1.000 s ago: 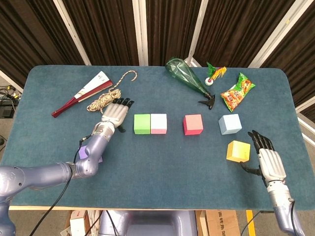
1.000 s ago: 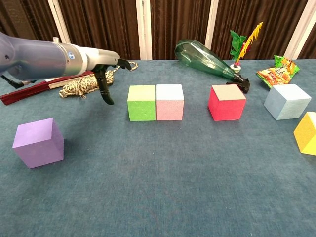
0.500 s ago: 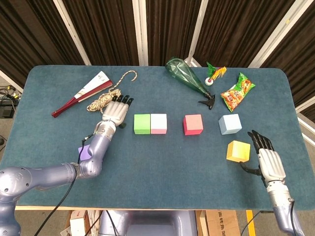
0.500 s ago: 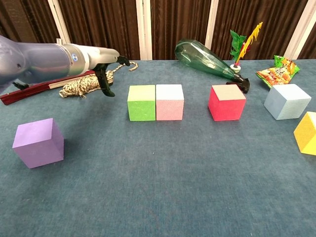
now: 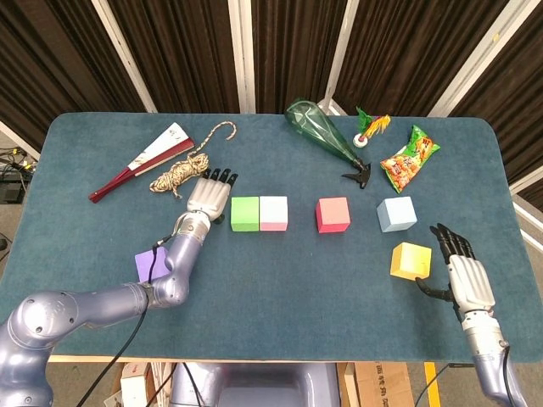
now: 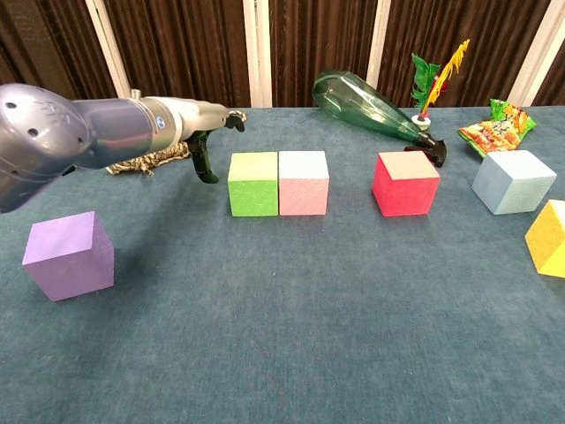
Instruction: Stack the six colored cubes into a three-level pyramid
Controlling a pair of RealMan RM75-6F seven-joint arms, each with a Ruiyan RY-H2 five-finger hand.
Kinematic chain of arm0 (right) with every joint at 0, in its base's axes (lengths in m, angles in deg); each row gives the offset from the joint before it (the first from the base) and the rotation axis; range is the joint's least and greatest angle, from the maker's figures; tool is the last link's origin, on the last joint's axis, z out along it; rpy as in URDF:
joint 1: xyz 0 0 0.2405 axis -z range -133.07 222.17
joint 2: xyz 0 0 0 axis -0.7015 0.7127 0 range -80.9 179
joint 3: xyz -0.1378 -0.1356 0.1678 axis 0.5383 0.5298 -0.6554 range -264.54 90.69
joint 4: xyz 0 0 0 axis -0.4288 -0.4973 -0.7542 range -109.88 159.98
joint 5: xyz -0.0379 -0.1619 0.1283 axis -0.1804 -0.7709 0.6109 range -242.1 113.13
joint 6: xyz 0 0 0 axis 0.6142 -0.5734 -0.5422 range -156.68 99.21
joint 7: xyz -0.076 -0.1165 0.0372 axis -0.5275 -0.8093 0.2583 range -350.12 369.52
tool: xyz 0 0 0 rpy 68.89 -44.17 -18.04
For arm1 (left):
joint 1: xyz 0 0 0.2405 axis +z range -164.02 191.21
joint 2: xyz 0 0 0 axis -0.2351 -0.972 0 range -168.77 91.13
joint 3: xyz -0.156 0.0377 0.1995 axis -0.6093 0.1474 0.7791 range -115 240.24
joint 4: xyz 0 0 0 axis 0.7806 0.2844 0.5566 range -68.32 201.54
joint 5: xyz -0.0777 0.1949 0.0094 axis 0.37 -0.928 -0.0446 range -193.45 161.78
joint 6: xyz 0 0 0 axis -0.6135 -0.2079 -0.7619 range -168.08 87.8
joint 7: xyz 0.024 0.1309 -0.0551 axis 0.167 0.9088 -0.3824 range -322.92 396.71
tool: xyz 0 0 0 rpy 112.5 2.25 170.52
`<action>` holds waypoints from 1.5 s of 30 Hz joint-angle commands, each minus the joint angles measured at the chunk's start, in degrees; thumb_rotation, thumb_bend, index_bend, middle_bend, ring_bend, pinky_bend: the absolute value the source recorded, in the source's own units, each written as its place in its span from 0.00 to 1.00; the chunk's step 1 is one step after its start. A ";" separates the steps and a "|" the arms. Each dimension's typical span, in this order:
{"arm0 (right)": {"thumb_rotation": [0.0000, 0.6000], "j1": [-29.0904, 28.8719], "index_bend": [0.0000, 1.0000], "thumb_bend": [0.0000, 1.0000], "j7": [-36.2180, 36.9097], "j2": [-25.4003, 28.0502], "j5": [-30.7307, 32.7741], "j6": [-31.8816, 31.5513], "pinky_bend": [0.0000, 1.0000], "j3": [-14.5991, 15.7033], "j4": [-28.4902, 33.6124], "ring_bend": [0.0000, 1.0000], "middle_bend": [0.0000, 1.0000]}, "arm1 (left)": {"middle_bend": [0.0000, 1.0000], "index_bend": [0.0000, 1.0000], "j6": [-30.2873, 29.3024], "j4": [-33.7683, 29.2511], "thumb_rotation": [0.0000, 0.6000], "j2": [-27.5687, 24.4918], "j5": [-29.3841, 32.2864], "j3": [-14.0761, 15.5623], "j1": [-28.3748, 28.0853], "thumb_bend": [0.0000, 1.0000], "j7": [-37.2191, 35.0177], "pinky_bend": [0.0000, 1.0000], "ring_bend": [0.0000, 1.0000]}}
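A green cube (image 5: pixel 244 214) (image 6: pixel 252 183) and a pink cube (image 5: pixel 273 213) (image 6: pixel 304 182) sit side by side mid-table. A red cube (image 5: pixel 333 214) (image 6: pixel 405 183) stands to their right, then a light blue cube (image 5: pixel 396 214) (image 6: pixel 513 181) and a yellow cube (image 5: pixel 411 260) (image 6: pixel 549 238). A purple cube (image 5: pixel 148 265) (image 6: pixel 69 255) lies at front left, partly under my left arm. My left hand (image 5: pixel 208 194) (image 6: pixel 205 147) hovers empty just left of the green cube, fingers extended. My right hand (image 5: pixel 462 271) hovers open just right of the yellow cube.
At the back lie a folded fan (image 5: pixel 142 159), a coil of rope (image 5: pixel 180 172), a green glass bottle (image 5: pixel 321 132) (image 6: pixel 364 103), a feather shuttlecock (image 5: pixel 368 129) and a snack bag (image 5: pixel 409 157) (image 6: pixel 496 126). The table's front strip (image 5: pixel 288 314) is bare.
My left hand has shifted right, closer to the green cube, and the forearm has swung with it. My right hand and all cubes have stayed put.
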 commanded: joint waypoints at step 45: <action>1.00 0.30 0.00 0.29 -0.54 0.22 -0.35 -0.45 0.00 0.25 0.10 0.00 0.00 | 0.00 0.00 -7.54 -13.69 1.00 -10.54 -7.04 -4.13 8.13 0.32 -3.03 0.03 0.00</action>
